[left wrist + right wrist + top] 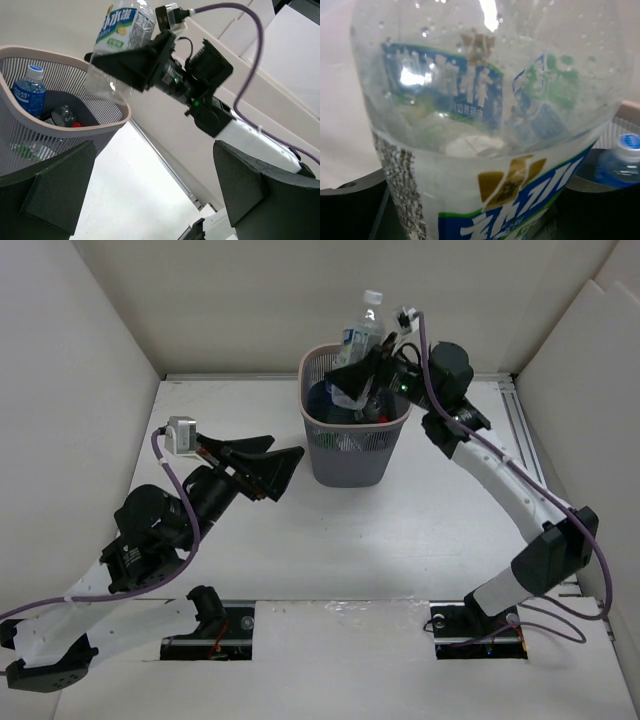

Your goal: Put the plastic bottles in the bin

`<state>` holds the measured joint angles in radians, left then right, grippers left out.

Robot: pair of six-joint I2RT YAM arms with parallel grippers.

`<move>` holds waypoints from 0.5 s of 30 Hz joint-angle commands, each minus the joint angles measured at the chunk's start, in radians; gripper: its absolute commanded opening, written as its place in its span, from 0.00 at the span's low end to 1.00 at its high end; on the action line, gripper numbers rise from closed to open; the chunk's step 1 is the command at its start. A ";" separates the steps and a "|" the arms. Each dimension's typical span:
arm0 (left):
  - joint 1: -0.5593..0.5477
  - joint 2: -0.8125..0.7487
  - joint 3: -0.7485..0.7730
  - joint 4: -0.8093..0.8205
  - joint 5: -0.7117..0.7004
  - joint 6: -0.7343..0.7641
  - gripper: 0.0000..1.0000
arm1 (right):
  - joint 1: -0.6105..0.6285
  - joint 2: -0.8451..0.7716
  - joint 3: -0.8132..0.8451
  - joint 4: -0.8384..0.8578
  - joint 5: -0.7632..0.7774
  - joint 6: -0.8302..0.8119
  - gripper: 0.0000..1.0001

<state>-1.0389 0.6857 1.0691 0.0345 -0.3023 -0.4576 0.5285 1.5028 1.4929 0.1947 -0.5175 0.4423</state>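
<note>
The dark mesh bin [352, 455] with a pale rim stands at the middle back of the table. My right gripper [358, 375] is shut on a clear bottle with a white-blue label [364, 328] and holds it upright above the bin's opening. That bottle fills the right wrist view [485, 125] and shows in the left wrist view [122, 25]. A blue-capped bottle [30, 90] and other bottles lie inside the bin [60, 125]. My left gripper [272, 468] is open and empty, left of the bin.
White walls enclose the table on three sides. A metal rail [520, 430] runs along the right edge. The right arm [510, 480] arches from the near right base to the bin.
</note>
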 commanded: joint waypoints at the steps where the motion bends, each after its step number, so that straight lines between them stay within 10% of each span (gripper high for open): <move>1: 0.000 -0.012 0.029 -0.036 -0.035 -0.013 1.00 | -0.077 0.078 0.141 -0.107 -0.059 -0.030 0.34; 4: 0.000 -0.021 0.038 -0.076 -0.078 -0.013 1.00 | -0.143 0.141 0.214 -0.158 -0.084 -0.030 0.99; 15: 0.000 0.052 0.219 -0.430 -0.317 -0.047 1.00 | -0.202 0.120 0.310 -0.328 0.054 -0.113 0.99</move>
<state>-1.0389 0.7208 1.2411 -0.2832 -0.5243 -0.4835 0.3267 1.6810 1.7409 -0.0978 -0.5228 0.3756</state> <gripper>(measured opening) 0.997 0.993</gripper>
